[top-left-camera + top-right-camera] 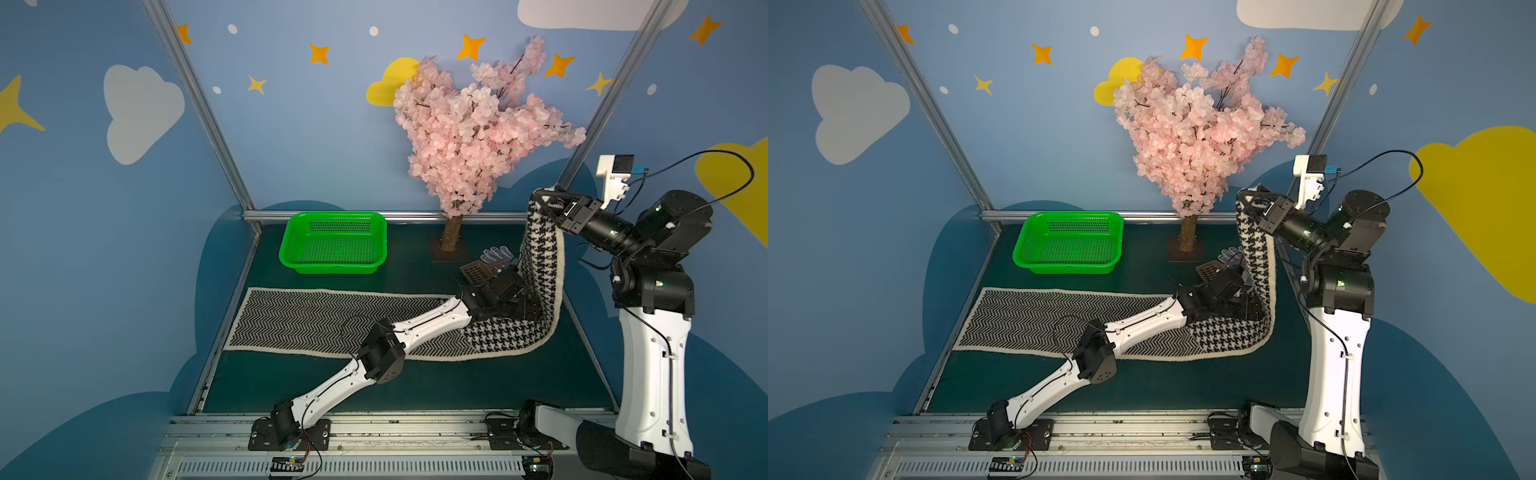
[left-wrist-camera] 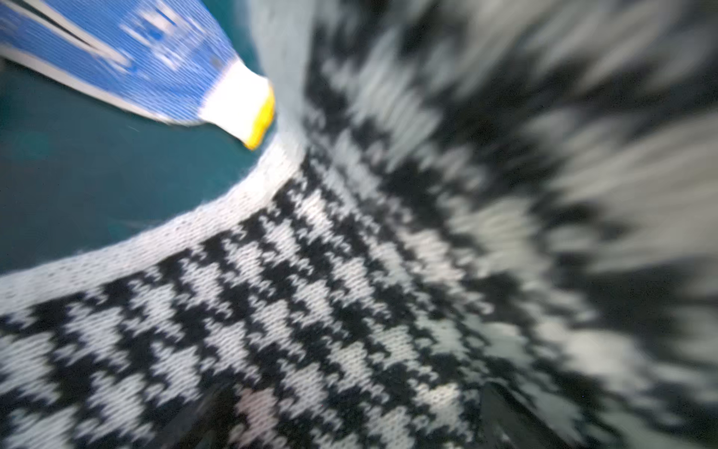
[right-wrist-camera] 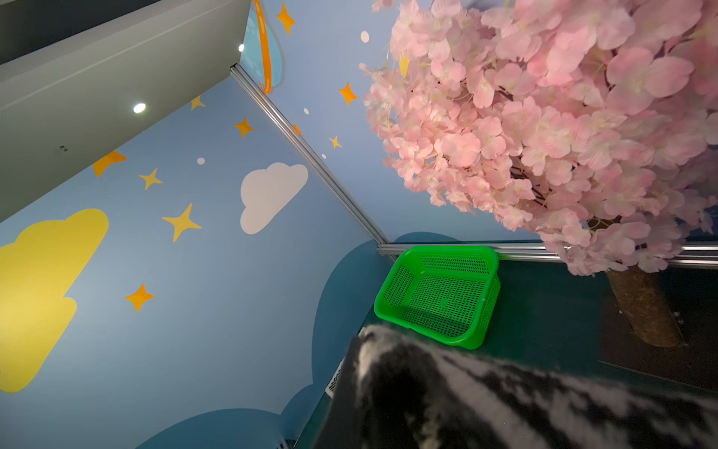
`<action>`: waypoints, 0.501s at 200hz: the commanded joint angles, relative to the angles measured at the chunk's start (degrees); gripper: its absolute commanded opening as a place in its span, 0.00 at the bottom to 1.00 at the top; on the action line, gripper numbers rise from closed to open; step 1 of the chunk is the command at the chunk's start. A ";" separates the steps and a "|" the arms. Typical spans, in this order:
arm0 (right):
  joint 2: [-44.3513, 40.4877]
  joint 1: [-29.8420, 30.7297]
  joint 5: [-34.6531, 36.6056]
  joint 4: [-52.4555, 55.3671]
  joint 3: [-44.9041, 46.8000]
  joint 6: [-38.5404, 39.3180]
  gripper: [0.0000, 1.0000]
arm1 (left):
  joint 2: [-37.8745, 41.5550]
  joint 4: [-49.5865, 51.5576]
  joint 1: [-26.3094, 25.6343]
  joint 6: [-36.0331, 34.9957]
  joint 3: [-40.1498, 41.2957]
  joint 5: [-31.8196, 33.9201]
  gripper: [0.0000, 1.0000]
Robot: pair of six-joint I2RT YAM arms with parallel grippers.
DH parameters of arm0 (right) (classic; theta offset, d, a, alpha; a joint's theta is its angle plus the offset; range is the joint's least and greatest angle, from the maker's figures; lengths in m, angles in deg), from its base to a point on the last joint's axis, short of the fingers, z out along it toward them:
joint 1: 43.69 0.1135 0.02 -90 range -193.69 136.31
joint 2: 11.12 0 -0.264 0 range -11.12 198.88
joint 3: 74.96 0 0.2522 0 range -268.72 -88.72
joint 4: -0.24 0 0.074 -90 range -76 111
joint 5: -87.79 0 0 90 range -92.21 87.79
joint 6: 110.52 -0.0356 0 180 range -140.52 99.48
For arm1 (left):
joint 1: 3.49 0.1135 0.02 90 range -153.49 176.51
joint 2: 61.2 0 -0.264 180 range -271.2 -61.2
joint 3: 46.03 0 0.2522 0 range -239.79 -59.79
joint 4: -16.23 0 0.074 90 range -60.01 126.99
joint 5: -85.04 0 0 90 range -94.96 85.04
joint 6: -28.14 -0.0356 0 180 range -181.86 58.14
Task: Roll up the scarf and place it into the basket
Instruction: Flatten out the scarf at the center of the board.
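1. Fingers of the left gripper, well right of the bright green perforated plastic basket, stand spread wide at the upward bend of the long black-and-white knitted scarf.
2. Its zigzag length lies flat on the dark green bench.
3. Farther right, fingers of the right gripper clench its houndstooth end, raised high.
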 commanded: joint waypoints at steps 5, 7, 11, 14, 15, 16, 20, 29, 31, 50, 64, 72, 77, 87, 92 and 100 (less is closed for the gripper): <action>2.09 -2.16 -1.11 -0.17 -4.15 0.40 0.00 | -1.99 -4.25 -0.67 0.03 -1.25 -5.20 1.00; 2.24 -2.39 -1.17 -0.09 -4.40 0.56 0.00 | -2.07 -4.55 -0.81 -0.10 -1.25 -5.46 1.00; 2.68 -3.01 -1.26 0.13 -4.85 0.85 0.00 | -2.27 -5.66 -0.95 -0.29 -1.25 -6.07 1.00; 2.97 -3.48 -1.29 0.33 -5.20 1.11 0.00 | -2.39 -6.55 -0.99 -0.38 -1.30 -6.96 1.00; 3.06 -3.60 -1.34 0.42 -5.31 1.14 0.00 | -2.46 -7.01 -1.04 -0.40 -1.28 -7.74 1.00; 3.14 -3.80 -1.33 0.52 -5.41 1.20 0.00 | -2.58 -7.38 -1.07 -0.40 -1.27 -8.18 1.00; 3.49 -4.41 -1.35 0.68 -5.85 1.33 0.00 | -2.85 -8.83 -1.07 -0.22 -1.25 -9.23 1.00; 4.37 -6.00 -1.52 0.38 -6.63 1.03 0.00 | -3.45 -12.20 -1.17 0.58 -1.33 -11.45 1.00; 4.61 -6.28 -1.62 0.13 -6.76 0.83 0.00 | -3.53 -12.83 -1.18 0.80 -1.41 -11.74 1.00; 7.65 -8.24 -1.45 -1.10 -9.36 -0.85 0.00 | -4.87 -16.25 -1.20 2.27 -2.32 -13.15 1.00; 10.00 -9.65 -1.13 -2.73 -11.63 -2.59 0.00 | -4.88 -14.25 -1.01 1.92 -2.57 -13.23 1.00; 11.65 -10.31 -1.38 -3.15 -13.36 -3.11 0.00 | -4.03 -11.47 -0.83 0.32 -2.34 -12.89 1.00; 12.59 -10.64 -1.46 -2.84 -14.92 -3.18 0.00 | -3.16 -9.74 -0.75 -0.86 -1.55 -12.12 1.00; 14.68 -11.10 -1.66 -2.53 -17.84 -3.39 0.00 | 0.18 -9.86 -0.34 -2.93 2.79 -11.33 1.00; 15.65 -11.31 -1.67 -2.15 -19.32 -3.53 0.00 | 2.29 -11.56 -0.16 -3.12 6.08 -11.03 1.00; 16.92 -11.50 -1.57 -1.94 -21.60 -3.66 0.00 | 5.40 -14.82 0.50 -2.61 12.35 -10.66 1.00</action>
